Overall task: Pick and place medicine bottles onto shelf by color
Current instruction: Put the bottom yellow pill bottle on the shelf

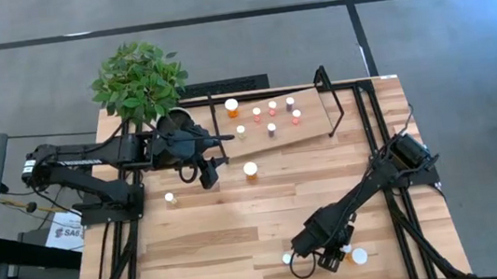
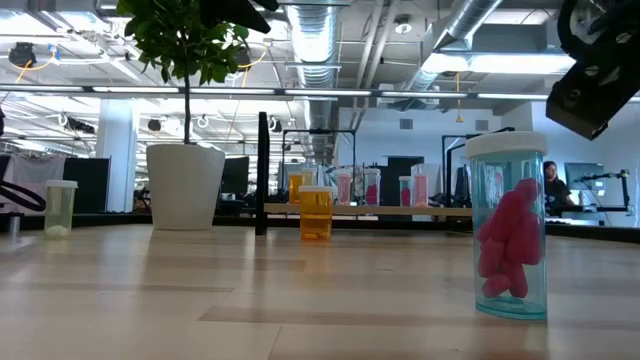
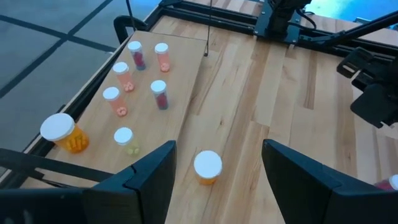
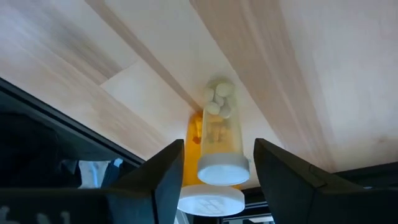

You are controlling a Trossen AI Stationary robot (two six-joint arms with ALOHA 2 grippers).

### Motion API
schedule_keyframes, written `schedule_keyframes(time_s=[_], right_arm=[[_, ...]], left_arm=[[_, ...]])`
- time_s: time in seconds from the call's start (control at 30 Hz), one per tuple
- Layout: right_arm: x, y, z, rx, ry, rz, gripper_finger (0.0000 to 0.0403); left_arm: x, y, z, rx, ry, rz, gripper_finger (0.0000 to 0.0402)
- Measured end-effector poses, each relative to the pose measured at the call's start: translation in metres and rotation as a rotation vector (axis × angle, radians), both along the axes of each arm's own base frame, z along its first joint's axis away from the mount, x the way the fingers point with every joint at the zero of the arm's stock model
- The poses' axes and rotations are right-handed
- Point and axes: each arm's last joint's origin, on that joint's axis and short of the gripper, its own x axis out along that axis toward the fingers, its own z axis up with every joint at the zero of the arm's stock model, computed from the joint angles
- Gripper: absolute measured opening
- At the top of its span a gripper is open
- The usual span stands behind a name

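Hovering near the table's front edge, the right gripper (image 4: 211,171) has its fingers set narrowly either side of a pale bottle (image 4: 219,134) with light pills inside. The bottle still stands on the planks, so I'd call it not yet held, with a gap to the pads on each side. Just beside it sits an orange bottle (image 4: 208,196) with a wide white cap, and a pink bottle (image 2: 510,240) stands close by on the wood.

Over to the left gripper (image 3: 214,171): fingers spread wide, nothing between them, poised above an orange bottle (image 3: 208,167) standing just off the shelf's front edge.

Out on the shelf (image 1: 309,137), seven bottles already stand: a big orange one (image 1: 232,108) at the end by the plant (image 1: 137,80), the rest small, mostly pink.

Still loose on the table: the orange one under the left gripper, a small pale one (image 1: 170,198) near the left arm's base, and the cluster by the right gripper. Well past halfway, I'd judge.
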Motion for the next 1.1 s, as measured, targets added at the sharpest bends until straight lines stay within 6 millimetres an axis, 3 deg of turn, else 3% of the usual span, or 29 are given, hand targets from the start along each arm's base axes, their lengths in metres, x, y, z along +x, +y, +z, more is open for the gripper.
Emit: schedule_keyframes(time_s=[0.43, 0.7, 0.9, 1.1], right_arm=[[0.000, 0.000, 0.000, -0.007, 0.004, -0.014, 0.0138], [0.007, -0.008, 0.003, 0.003, 0.013, -0.052, 0.0145], [0.020, -0.027, 0.018, 0.020, 0.006, -0.037, 0.0157], [0.028, -0.066, 0.032, -0.028, 0.049, 0.009, 0.0147]], left_arm=[[0.000, 0.000, 0.000, 0.018, 0.011, -0.013, 0.0224], [-0.001, 0.001, -0.001, 0.020, 0.022, -0.009, 0.0224], [-0.002, 0.008, -0.002, 0.019, 0.034, 0.020, 0.0224], [-0.002, 0.013, -0.002, 0.018, 0.039, 0.038, 0.0224]])
